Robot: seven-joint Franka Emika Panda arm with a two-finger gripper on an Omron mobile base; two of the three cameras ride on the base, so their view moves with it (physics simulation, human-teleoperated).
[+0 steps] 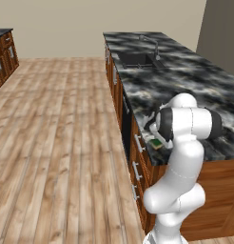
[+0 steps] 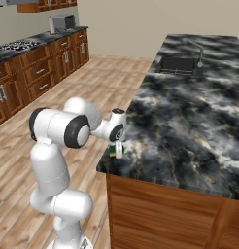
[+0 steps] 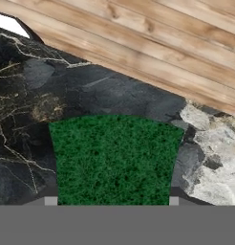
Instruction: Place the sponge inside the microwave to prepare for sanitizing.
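The long island counter is a slab of dark marble veined in white and gold, set on reddish-brown wooden cabinets with metal bar handles; beside it runs a pale plank floor. The left base view shows the cabinet fronts and their handles down the island's side, while the right base view gives the plain wooden end panel and, far off, a second run of cabinets along the wall with a silvery box on top — too small to say what it is. A black sink with a thin curved tap is sunk into the far end of the island.

The white arm bends over the near corner, its gripper pointing down at the counter's edge. The sponge lies flat there, close to the edge — the hand view shows its rough, dark green scrub face uppermost, the fingers standing just at its two long sides. In the left base view a sliver of yellow and green peeks out under the wrist. The jaws are part-way drawn in about the sponge; I cannot tell whether they press on it.
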